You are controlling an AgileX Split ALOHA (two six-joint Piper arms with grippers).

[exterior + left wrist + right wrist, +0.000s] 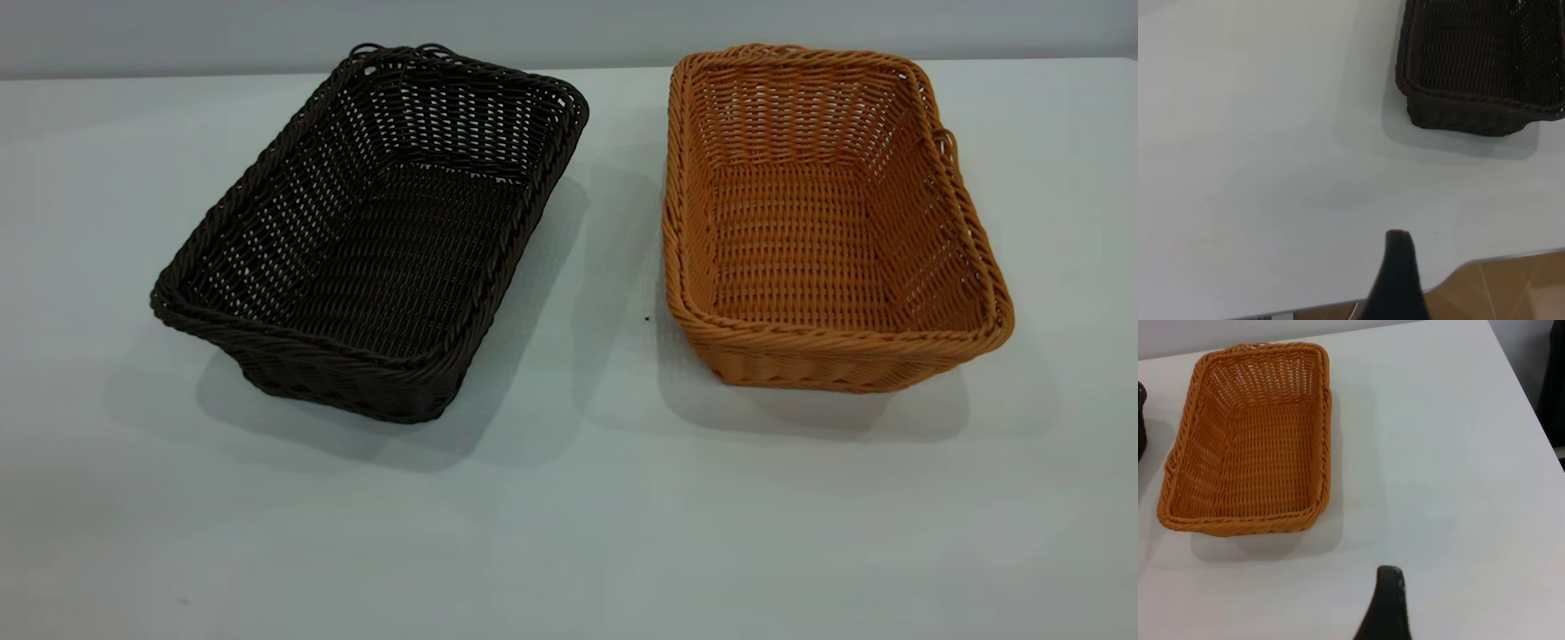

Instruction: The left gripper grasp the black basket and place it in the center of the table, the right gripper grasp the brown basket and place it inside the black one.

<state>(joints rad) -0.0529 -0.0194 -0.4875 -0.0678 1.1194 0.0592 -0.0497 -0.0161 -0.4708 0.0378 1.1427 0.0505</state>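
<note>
White desk (pixel 569 533) carried everything. Black basket (pixel 373 231) sat on it askew, well ahead of my left tool (pixel 1398 280) and off to one side, no contact. Brown basket (pixel 827 222) stood beside the black one, apart from it, ahead of my right tool (pixel 1386 607), also untouched. Both baskets upright, nothing inside. Each wrist view showed a single dark finger tip low over the desk near its edge; could not tell whether either tool was wide or narrow.
</note>
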